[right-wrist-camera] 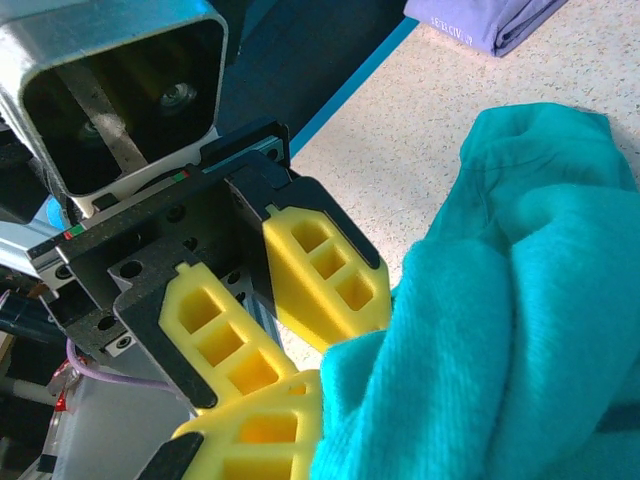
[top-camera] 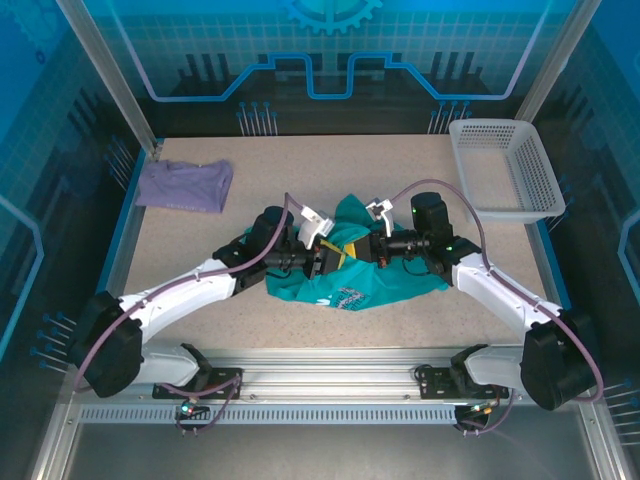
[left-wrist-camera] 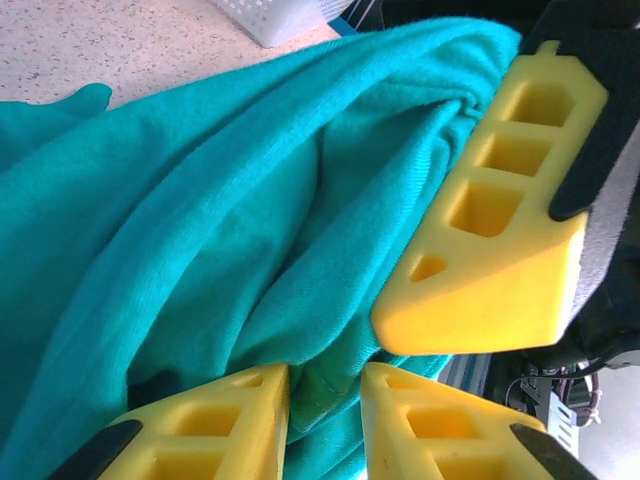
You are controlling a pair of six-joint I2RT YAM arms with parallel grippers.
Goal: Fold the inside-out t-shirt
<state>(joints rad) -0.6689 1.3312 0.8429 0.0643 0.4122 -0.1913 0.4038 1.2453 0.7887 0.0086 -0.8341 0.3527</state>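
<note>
Robot lab cell: aluminium-framed enclosure (top-camera: 106, 72), blue panels (top-camera: 330, 50).

Speckled beige table (top-camera: 400, 325); blue-lit glass walls (top-camera: 330, 60); aluminium frame (top-camera: 330, 380).

Illegible white print (top-camera: 345, 297) on the teal t-shirt (top-camera: 400, 285); no readable text.

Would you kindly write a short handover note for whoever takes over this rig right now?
Left gripper: part open around a fold of the t-shirt.
Right gripper: shut, close against the left one, apparently pinching the t-shirt.
T-shirt: bunched at mid-table, partly lifted between the two grippers. The purple shirt lies apart at the far left.
Done: right grip taken; no neat fold is visible.
Left: spread the t-shirt flat, then fold it.
</note>
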